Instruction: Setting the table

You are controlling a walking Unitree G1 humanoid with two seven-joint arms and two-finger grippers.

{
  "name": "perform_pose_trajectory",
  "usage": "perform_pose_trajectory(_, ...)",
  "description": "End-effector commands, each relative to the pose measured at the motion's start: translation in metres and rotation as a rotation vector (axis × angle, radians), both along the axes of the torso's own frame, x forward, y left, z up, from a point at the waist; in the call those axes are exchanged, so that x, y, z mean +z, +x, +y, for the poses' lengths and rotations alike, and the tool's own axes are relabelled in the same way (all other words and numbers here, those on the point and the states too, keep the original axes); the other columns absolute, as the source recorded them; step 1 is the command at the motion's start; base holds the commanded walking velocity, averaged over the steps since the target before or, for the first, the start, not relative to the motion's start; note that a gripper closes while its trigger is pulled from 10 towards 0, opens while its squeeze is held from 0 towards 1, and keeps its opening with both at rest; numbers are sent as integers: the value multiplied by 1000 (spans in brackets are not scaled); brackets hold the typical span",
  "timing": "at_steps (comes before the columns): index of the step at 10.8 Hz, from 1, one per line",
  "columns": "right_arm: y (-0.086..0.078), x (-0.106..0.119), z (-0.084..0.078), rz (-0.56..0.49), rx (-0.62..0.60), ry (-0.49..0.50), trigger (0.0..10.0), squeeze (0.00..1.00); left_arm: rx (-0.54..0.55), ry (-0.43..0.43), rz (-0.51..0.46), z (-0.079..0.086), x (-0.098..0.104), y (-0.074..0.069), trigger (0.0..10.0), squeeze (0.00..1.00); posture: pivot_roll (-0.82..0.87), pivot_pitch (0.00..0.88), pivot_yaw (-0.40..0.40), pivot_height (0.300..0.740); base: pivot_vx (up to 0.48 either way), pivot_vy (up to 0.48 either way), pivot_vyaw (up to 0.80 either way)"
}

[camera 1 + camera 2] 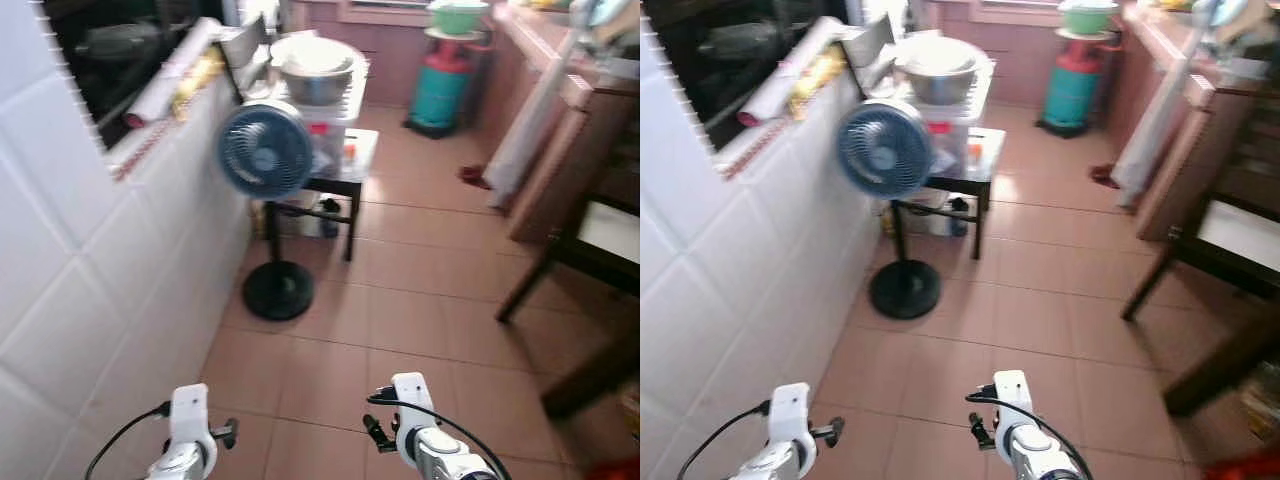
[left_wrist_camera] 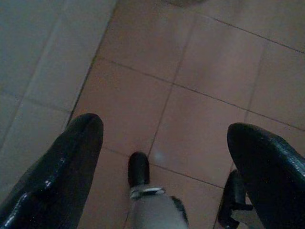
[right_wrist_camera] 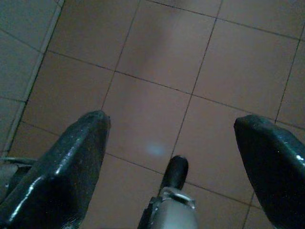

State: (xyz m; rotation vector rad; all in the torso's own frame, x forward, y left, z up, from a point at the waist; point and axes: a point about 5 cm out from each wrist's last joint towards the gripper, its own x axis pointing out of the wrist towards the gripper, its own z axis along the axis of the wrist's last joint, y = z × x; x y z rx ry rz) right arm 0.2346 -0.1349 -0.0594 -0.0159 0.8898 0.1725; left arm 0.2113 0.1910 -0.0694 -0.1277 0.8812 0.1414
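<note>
Both grippers hang empty over the floor (image 1: 420, 330), left gripper (image 2: 164, 157) and right gripper (image 3: 174, 148) fingers spread wide. Walk steady past the fan (image 1: 265, 152); no tableware visible except a metal bowl (image 1: 317, 68) on the far stand.

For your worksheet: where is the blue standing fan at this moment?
In the left eye view the blue fan stands on the tiled floor on the robot's left, close to the white tiled wall and just in front of the small black table.
</note>
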Motion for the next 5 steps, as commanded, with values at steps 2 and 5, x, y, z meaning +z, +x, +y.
perform_pose_trajectory(2,3,2,-4,-5,14,-34,10000,0,6,6,20,2,-2,-3,10000,0,57,0,-11,740,0,0,0)
perform_pose_trajectory(5,2,1,-2,0,20,-35,10000,0,2,1,23,4,-2,-3,10000,0,47,0,11,740,0,0,0)
